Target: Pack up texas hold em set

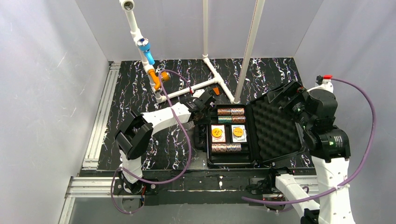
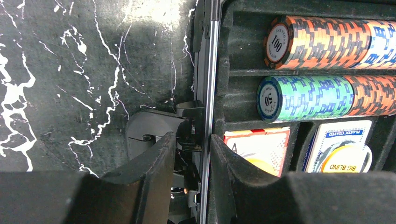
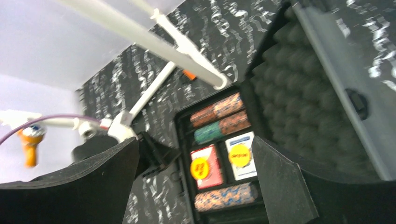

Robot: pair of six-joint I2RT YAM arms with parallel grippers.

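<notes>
Two decks (image 1: 217, 134) and three chip rows (image 1: 231, 111) fill the open black case (image 1: 231, 162) on the counter (image 1: 135, 84); its foam lid (image 1: 275, 123) stands rightward, nearest the wide-spread right gripper (image 3: 194, 144); left gripper (image 2: 191, 137) straddles the left rim (image 2: 208, 70), clamping unclear

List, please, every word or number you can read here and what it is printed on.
"100": end chip of the orange roll.
"50": end chip of the green roll.
"PLASTIC COATED": right card deck.
"BIG BLIND": yellow disc on it.
Too small to read: chips' rim lettering, left deck.
</notes>
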